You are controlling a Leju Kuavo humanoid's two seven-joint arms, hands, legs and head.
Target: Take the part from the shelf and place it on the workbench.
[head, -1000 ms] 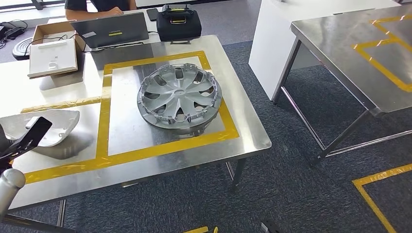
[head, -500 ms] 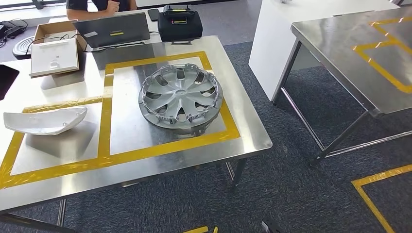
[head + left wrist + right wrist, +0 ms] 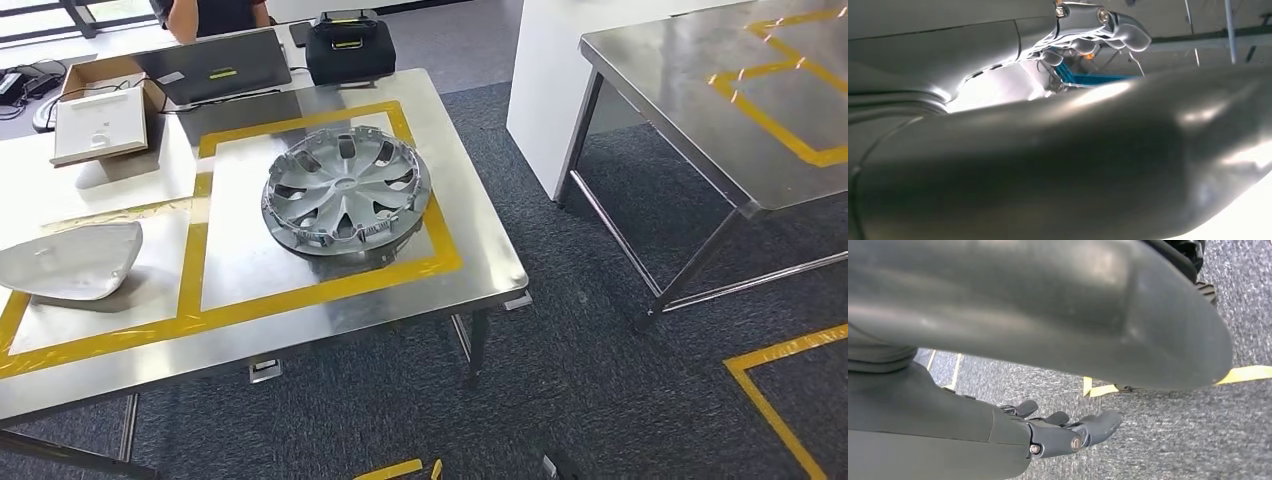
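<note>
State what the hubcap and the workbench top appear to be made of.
Hubcap: probably moulded plastic with a matt silver-grey paint; the thin spokes and small clip tabs around the rim suggest it, though metal is not excluded.
Workbench top: brushed sheet metal, likely stainless steel, with soft streaky reflections and a folded edge.

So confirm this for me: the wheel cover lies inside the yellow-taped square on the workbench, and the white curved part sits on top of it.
Not quite. In the head view the wheel cover does lie inside the yellow-taped square on the workbench, but the white curved part lies apart from it, in the neighbouring taped area.
</note>
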